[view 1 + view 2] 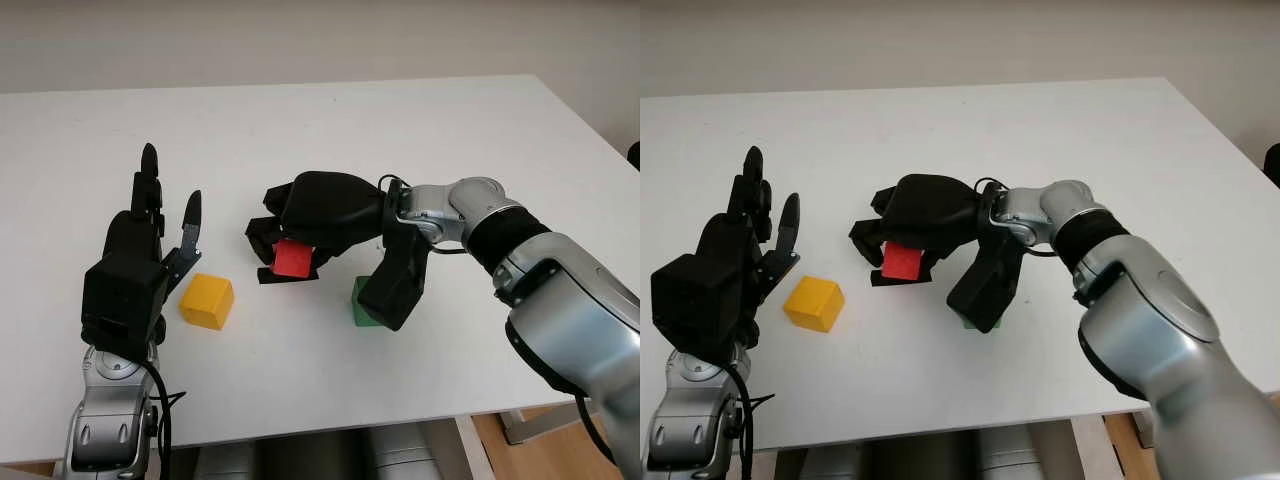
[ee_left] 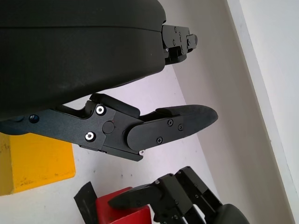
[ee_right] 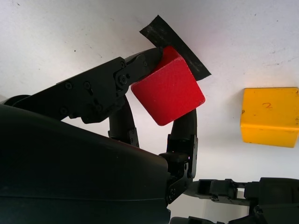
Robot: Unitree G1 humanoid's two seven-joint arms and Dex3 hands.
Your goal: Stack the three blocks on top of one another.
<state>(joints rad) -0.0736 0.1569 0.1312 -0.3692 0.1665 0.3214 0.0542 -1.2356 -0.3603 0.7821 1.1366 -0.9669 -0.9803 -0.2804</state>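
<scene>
Yellow block [image 3: 269, 116] marked "2"; right hand [image 1: 300, 235] grips red block [image 3: 168, 91].

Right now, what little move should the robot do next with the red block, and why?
Probably carry it a bit toward the yellow block and set it on top. The right hand is shut on the red block, the yellow one sits bare on the table nearby, and the open left hand is beside it.

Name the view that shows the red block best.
Right wrist view: the red block shows whole, pinched in the right hand. Both eye views show it half hidden beneath that hand; the left wrist view catches one corner.
</scene>
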